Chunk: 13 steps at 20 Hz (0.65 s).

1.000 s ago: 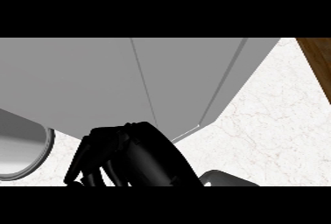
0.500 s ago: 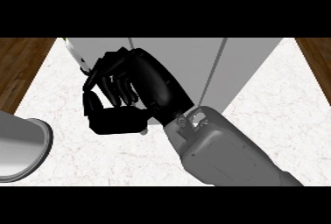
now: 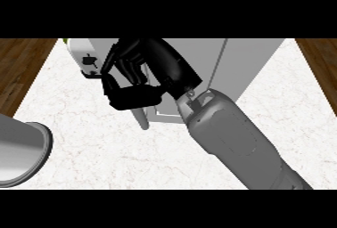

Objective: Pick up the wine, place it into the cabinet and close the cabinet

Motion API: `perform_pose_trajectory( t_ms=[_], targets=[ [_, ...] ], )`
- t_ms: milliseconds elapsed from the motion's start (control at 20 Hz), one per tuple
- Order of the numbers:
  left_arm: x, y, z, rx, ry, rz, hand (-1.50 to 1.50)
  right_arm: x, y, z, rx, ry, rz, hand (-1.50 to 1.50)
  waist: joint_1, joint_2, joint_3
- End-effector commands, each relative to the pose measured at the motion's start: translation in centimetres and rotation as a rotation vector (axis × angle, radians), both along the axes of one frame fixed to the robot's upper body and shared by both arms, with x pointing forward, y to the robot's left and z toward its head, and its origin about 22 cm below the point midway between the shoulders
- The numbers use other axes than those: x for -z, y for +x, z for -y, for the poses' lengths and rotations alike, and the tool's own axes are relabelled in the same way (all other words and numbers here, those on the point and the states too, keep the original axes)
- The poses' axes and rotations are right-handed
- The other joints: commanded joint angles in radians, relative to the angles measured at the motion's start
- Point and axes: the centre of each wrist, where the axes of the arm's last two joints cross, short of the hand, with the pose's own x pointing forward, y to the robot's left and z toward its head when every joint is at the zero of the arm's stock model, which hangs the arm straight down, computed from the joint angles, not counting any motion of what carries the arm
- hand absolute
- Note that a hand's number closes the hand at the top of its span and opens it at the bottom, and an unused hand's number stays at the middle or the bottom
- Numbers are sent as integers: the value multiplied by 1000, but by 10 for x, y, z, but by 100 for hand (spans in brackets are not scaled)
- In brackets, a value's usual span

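Observation:
My right hand (image 3: 153,67) is up against the front of the grey cabinet (image 3: 253,67), its forearm coming in from the lower right. Its fingers and thumb are curled. The wine (image 3: 85,60), a pale bottle with a white label and a greenish end, sticks out to the left of the curled fingers. The hand hides only part of it. A thin grey bar (image 3: 142,119), like a door's edge or handle, hangs just below the thumb. I cannot tell how far the cabinet door stands open.
The white marble counter (image 3: 99,151) spreads in front of the cabinet. Brown wooden floor (image 3: 20,67) shows past both side edges. A rounded grey shape (image 3: 20,153) fills the lower left corner.
The right hand rose from the lower edge to the cabinet front, fingers staying curled. The bottle's label now shows left of the fingers. More of the counter and the floor has come into view.

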Motion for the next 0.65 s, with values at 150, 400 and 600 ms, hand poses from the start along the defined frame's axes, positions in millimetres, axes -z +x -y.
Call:
perform_pose_trajectory(
  t_ms=[150, 400, 600],
  targets=[
    [13, 12, 24, -6, -4, -6, -150, 2, 51, 56, 152, -38, 9, 150, -18, 28, 11],
    [18, 19, 28, -4, -29, -18, -150, 1, 60, 62, 186, -32, 18, 150, -11, 31, 10],
    [15, 30, 40, -22, -32, -5, -150, -3, 64, 67, 163, -36, 29, 150, -21, 34, 11]
  ],
)
